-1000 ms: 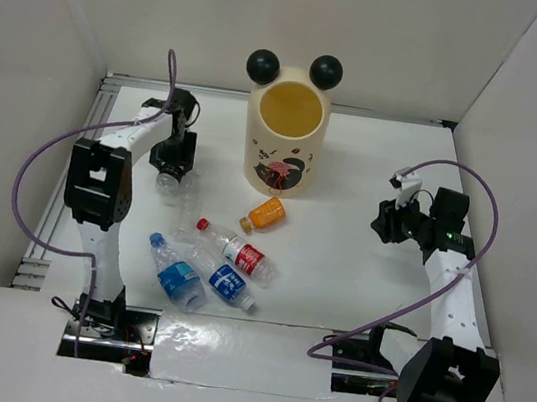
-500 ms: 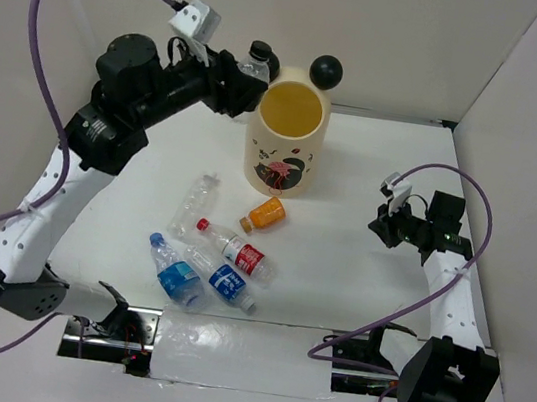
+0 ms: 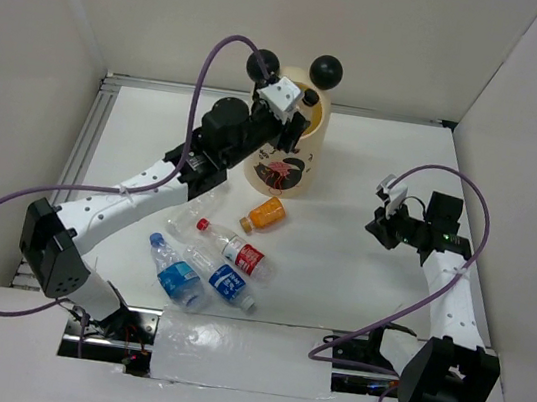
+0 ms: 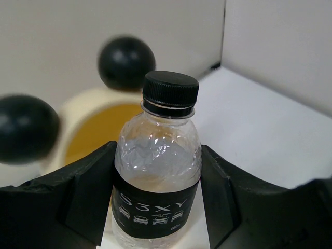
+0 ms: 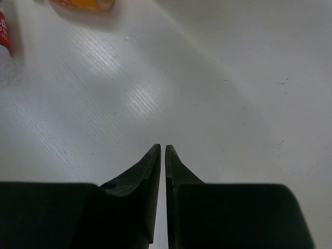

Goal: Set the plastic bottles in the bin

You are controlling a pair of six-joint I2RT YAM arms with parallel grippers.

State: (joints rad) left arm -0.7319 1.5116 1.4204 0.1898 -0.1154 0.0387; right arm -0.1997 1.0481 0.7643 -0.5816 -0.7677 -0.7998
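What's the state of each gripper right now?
Left gripper: closed on a black-capped clear bottle.
Right gripper: closed, holding nothing.

Bin (image 4: 93,124) blurred, bottle (image 4: 158,166) base cut off — seemingly an orange bottle (image 5: 83,3), cropped

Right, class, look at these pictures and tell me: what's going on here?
The left end effector grips a clear black-capped bottle at the rim of the cream bin, not yet released. The right end effector is shut and empty above the table. Five more lie on the table: an orange bottle, a red-labelled bottle, two blue-labelled bottles and a clear bottle partly under the left arm.
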